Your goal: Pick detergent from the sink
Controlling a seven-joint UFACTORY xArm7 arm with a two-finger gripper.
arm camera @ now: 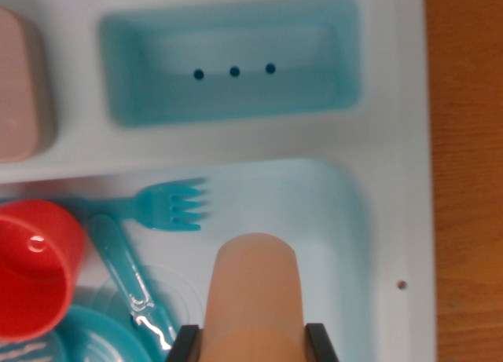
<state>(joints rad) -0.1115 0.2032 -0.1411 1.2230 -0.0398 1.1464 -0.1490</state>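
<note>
Wrist view, looking straight down into a white toy sink unit [393, 142] that rests on a brown wooden table [468, 173]. At the bottom centre, the two dark fingers [182, 345] of the gripper [253, 345] stand on either side of a peach-coloured detergent bottle [253, 287], closed against its sides. The bottle's rounded end points up the picture, over the white basin [330, 221] of the sink; whether it touches the basin floor cannot be told.

Just above the bottle and toward the wrist view's left lies a blue plastic fork [169, 205], its tines pointing to the wrist view's right. Below the fork, a second blue utensil [126, 276] lies slanted across the basin, its glossy lower end near the left finger; its type cannot be told. A red cup [35, 268] stands at the left edge, opening upward, with a blue plate [94, 338] partly visible beneath it at the bottom left corner.

Across the upper part of the picture, a turquoise rectangular tray [346, 63] is recessed into the sink unit, with three dark holes [234, 71] in a row along its floor. A pink block [20, 87] sits at the upper left edge, cut off by the frame. A small dark hole [402, 284] marks the rim on the wrist view's right.
</note>
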